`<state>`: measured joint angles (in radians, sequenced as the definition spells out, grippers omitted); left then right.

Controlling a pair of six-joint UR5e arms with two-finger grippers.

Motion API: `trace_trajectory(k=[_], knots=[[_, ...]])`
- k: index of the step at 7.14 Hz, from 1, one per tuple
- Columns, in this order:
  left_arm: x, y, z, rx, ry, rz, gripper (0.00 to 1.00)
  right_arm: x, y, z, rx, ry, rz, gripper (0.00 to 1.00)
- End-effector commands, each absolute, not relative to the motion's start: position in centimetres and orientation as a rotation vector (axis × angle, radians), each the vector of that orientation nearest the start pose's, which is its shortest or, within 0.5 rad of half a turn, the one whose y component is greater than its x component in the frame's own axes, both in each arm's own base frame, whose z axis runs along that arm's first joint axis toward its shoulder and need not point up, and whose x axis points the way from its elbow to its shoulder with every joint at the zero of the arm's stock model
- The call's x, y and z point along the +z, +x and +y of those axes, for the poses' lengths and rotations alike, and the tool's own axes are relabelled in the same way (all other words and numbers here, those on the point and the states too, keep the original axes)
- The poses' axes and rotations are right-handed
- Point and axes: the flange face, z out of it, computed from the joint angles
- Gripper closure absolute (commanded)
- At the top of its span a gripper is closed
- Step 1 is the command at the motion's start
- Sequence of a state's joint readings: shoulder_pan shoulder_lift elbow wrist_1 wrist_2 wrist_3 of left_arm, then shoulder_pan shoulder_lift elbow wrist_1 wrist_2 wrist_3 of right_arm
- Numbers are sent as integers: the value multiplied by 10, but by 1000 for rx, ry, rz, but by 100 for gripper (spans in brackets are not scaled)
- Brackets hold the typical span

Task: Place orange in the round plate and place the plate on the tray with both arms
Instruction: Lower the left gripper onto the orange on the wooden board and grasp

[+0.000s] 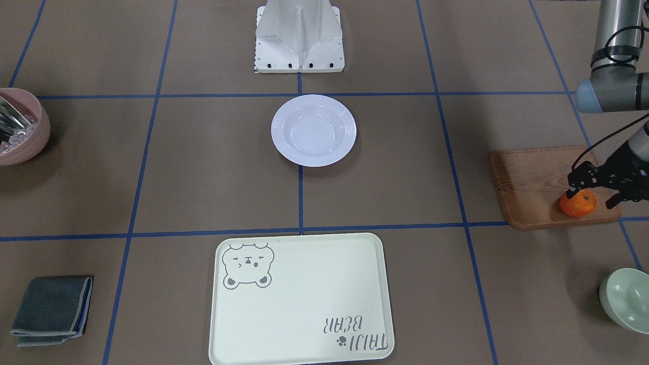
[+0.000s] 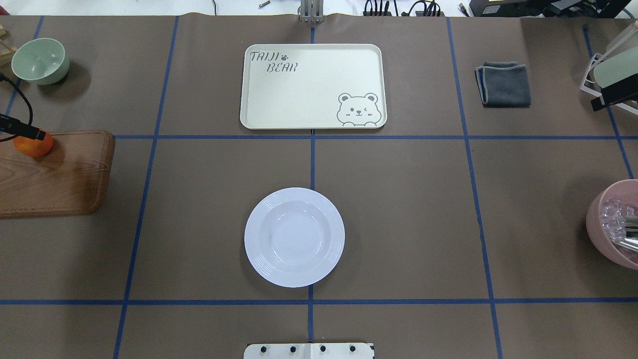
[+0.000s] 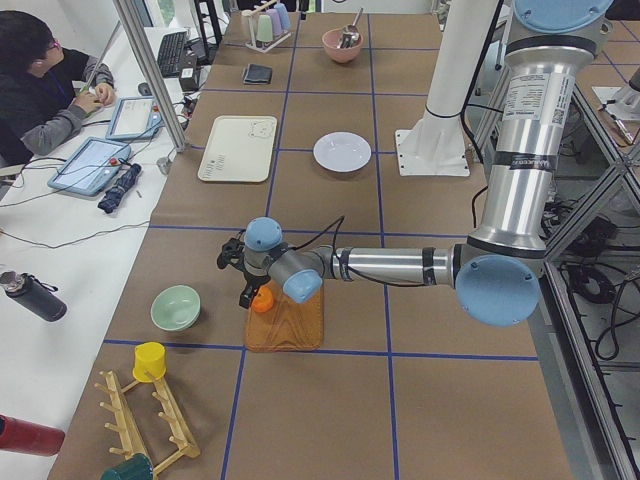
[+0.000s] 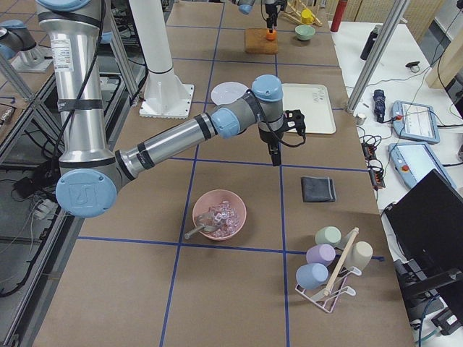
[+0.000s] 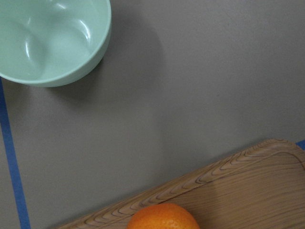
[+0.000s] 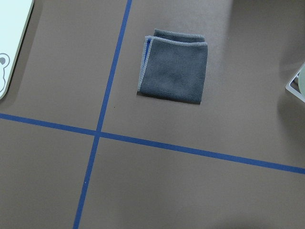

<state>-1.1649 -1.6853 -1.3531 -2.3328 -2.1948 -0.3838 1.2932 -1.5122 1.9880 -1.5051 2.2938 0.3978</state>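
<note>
The orange (image 1: 578,204) sits on the far corner of a brown wooden board (image 1: 527,187), at the table's left end. My left gripper (image 1: 590,198) hangs open just over it, one finger at the orange's top and the other off to its side. In the left wrist view only the top of the orange (image 5: 163,217) shows. The white round plate (image 2: 294,237) lies bare at the table's middle, and the cream tray (image 2: 309,85) lies beyond it with nothing on it. My right gripper (image 4: 275,152) shows in the exterior right view, raised near the tray; I cannot tell its state.
A pale green bowl (image 2: 40,60) stands beyond the board. A pink bowl (image 2: 613,224) with clear pieces and a metal utensil is at the right edge. A folded grey cloth (image 2: 503,84) lies right of the tray, a cup rack (image 4: 329,271) at the right end. A person (image 3: 45,90) sits across the table.
</note>
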Motion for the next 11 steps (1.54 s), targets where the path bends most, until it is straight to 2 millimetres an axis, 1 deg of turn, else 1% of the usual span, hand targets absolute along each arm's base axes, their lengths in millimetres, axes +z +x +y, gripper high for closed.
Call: trace_trajectory(k=[1,2,3,4,5,6,7,8,9,10,11], knots=[[636,163,-548,234,348,789,1,421,-72,-497,-84,253,-835,0],[640,171,-547,235,369,748,1,421,-72,-497,-84,251,-834,0],[645,179,-543,238,373,749,3,424,-72,-495,-83,246,-833,0],[647,182,-539,246,382,755,8,425,-72,-495,-81,244,-832,0],[650,183,-538,250,377,753,30,427,-71,-493,-83,243,-831,0],[651,181,-535,252,379,753,85,428,-71,-493,-85,243,-831,0],[639,177,-526,267,399,784,100,429,-71,-493,-85,241,-832,0],[605,175,-518,287,398,848,100,429,-71,-492,-84,239,-831,0],[561,176,-519,275,380,854,100,429,-71,-492,-85,238,-834,0],[494,179,-514,173,334,873,100,429,-71,-492,-80,235,-836,0],[450,211,-491,162,299,881,100,428,-71,-492,-78,234,-838,0]])
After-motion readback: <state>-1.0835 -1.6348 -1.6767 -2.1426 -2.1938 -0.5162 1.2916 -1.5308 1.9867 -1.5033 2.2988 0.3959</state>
